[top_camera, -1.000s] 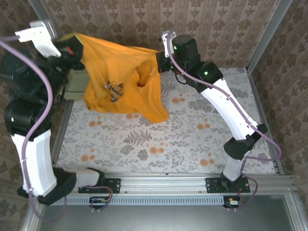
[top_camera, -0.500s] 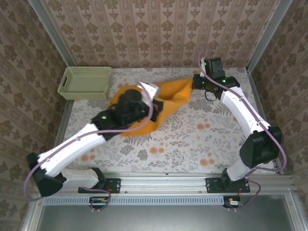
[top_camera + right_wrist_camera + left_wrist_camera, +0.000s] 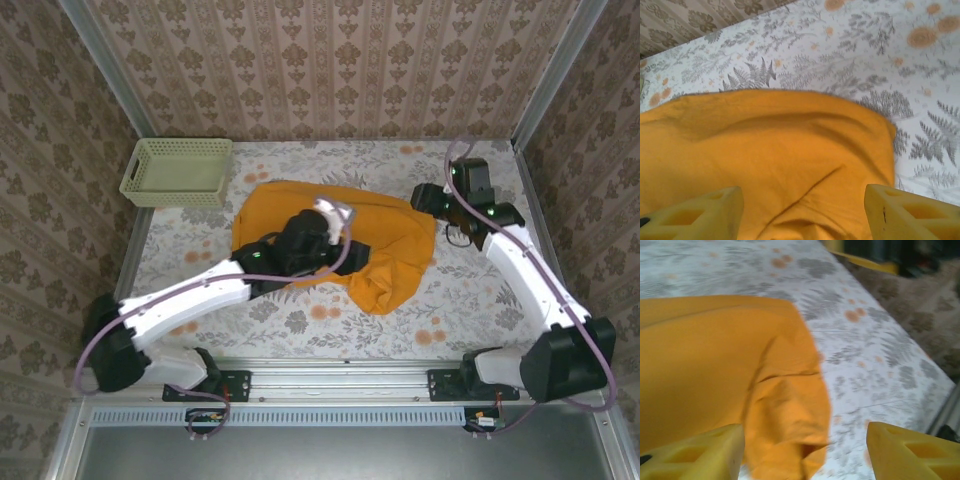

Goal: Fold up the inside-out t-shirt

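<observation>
Since half a second ago the t-shirt (image 3: 390,240) has left both grips. It was stretched between the two grippers then, and hung in the air a second ago. Now it lies loose on the table (image 3: 470,300).

The table is covered with a pale cloth of ferns and orange flowers. The t-shirt lies around its middle, a rumpled patch with its plain orange face up. One lobe trails toward the near side, and the far left edge lies near the basket (image 3: 175,195) but apart from it.

The left arm (image 3: 190,300) reaches from the near left corner across the t-shirt, so that its wrist is over the cloth. The right arm (image 3: 525,265) comes up the right side and bends in toward the t-shirt's right edge. The pale green mesh basket stands in the far left corner.

The left gripper (image 3: 805,440) is released. Its yellow fingers (image 3: 695,452) stand wide apart with nothing between them, over a creased edge of cloth in a blurred view. The right gripper (image 3: 802,200) is released as well. Its fingers (image 3: 910,210) are spread wide above the t-shirt's right corner. I cannot tell whether any fingertip touches the cloth.
</observation>
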`<act>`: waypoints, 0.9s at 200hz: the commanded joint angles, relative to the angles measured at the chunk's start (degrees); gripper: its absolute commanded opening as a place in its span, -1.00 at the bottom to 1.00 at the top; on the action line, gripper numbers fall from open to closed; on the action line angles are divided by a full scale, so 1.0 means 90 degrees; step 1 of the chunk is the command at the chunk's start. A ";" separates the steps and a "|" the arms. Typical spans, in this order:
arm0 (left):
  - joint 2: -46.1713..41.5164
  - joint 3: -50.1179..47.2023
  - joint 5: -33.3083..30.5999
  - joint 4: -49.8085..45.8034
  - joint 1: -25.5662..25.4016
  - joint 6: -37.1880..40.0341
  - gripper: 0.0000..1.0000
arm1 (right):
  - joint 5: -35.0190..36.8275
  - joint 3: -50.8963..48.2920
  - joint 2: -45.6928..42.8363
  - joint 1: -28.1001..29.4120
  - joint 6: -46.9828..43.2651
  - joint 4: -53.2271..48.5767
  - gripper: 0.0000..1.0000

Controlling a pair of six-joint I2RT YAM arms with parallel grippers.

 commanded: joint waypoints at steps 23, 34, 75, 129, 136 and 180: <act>-0.1510 -0.1478 -0.1037 -0.2280 0.2372 -0.0910 0.44 | 0.1130 -0.1284 -0.0386 0.1456 0.0753 -0.0279 0.45; -0.1720 -0.1797 -0.0873 -0.2539 0.3148 -0.0964 0.48 | 0.1176 -0.1454 -0.0296 0.1843 0.0990 -0.0279 0.46; -0.1943 -0.2660 0.0334 -0.1924 0.5199 -0.0902 0.61 | 0.1156 -0.1742 0.0064 0.2941 0.1573 -0.0180 0.48; -0.0901 -0.2891 0.1170 -0.1119 0.5772 -0.0996 0.62 | 0.1016 -0.1965 0.0382 0.3142 0.2033 -0.0276 0.26; -0.0845 -0.2904 0.1173 -0.1074 0.5788 -0.1006 0.62 | 0.1020 -0.2013 0.0398 0.3161 0.2096 -0.0279 0.25; -0.0581 -0.2984 0.1172 -0.0858 0.5805 -0.1002 0.62 | 0.0697 -0.2281 0.0348 0.3215 0.2250 -0.0181 -0.33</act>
